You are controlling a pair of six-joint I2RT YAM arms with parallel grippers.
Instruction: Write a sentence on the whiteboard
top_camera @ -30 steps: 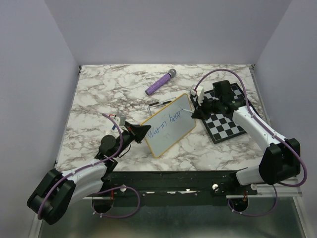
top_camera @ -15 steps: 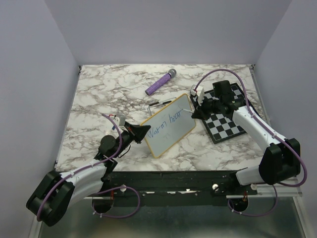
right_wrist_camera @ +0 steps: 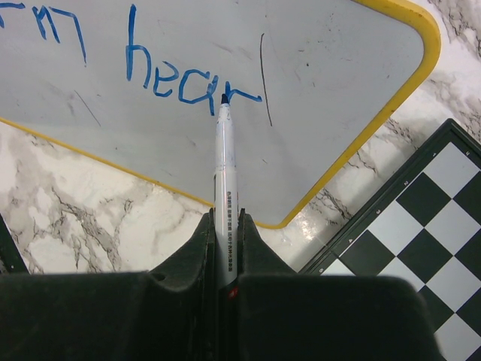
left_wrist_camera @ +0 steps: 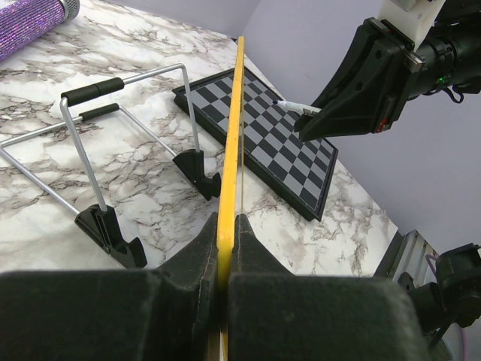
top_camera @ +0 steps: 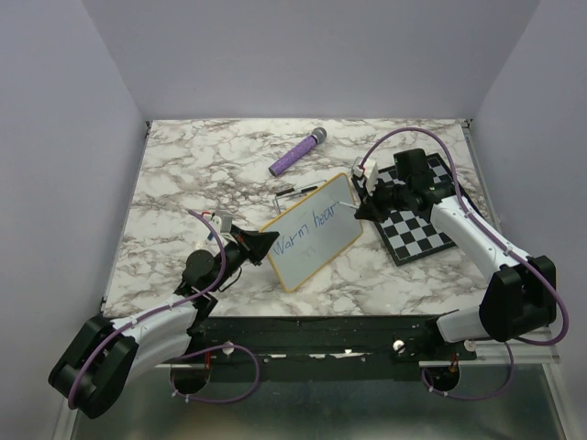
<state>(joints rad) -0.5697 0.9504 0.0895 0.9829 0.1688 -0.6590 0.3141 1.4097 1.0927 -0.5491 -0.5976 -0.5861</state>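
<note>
Left wrist: my left claw [left_wrist_camera: 225, 229] is pressed onto the yellow edge of the whiteboard [left_wrist_camera: 234, 135], which it holds up mid-worktop [left_wrist_camera: 45, 195] in front of a wire stand [left_wrist_camera: 128, 135]. My right claw [right_wrist_camera: 225, 222] pinches a marker [right_wrist_camera: 224, 158], tip on the sentence [right_wrist_camera: 161, 81], reading "Warm hear". Chessboard [top_camera: 417, 220] just right of it; purple microphone [top_camera: 298, 153] farthest back

The whiteboard [top_camera: 318, 254] carries a blue handwritten sentence [top_camera: 307, 231] reading "Warm hear"; fine print on the marker [right_wrist_camera: 224, 188] barrel is illegible.
</note>
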